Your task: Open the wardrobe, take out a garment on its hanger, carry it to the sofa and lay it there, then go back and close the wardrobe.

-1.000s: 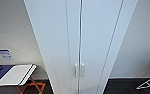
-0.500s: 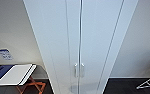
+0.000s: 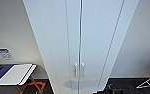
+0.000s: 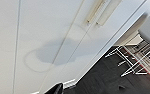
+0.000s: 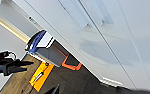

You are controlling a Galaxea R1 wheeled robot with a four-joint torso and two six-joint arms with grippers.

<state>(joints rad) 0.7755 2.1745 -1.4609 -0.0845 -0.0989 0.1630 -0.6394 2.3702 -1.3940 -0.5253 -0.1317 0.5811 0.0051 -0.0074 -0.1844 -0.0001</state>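
Facing the shut wardrobe [image 3: 91,37]
You've opened nothing yet: both doors closed, handles [image 3: 79,69] untouched, every step remains. You can't tell either tool's state from here.

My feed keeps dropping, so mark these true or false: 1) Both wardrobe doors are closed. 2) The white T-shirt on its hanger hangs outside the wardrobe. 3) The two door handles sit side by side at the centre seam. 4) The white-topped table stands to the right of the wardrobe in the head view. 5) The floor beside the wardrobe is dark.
1) True: the wardrobe has both doors shut, meeting at the centre seam.
2) False: no garment or hanger hangs on its outside; its front is bare.
3) True: the handles flank the seam.
4) False: the white-topped table with orange legs stands to the wardrobe's left.
5) True: the floor is dark.
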